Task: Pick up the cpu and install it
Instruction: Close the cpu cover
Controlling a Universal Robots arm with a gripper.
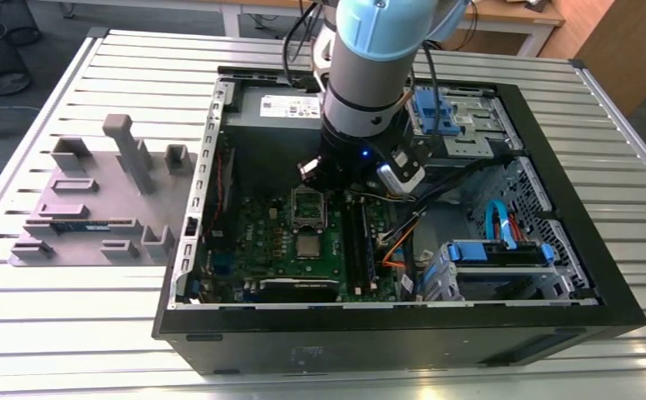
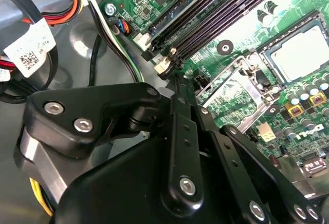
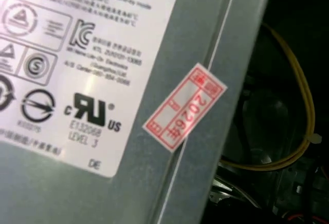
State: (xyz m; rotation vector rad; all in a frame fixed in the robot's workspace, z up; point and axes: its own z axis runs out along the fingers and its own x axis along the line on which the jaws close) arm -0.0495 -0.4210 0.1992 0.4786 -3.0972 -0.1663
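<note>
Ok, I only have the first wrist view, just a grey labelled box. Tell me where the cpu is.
Observer: In the exterior view, the cpu lies on the green board inside the open computer case.
Operator: Give me the socket's state.
Observer: In the second wrist view, the cpu looks seated in its socket; the metal load plate beside it is swung open.
Operator: Now place the arm.
Observer: The arm stands over the case, its lower end between the power supply and the cpu.

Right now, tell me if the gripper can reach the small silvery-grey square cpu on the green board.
Likely yes: the cpu lies uncovered, and the gripper hangs over the board nearby.
</note>
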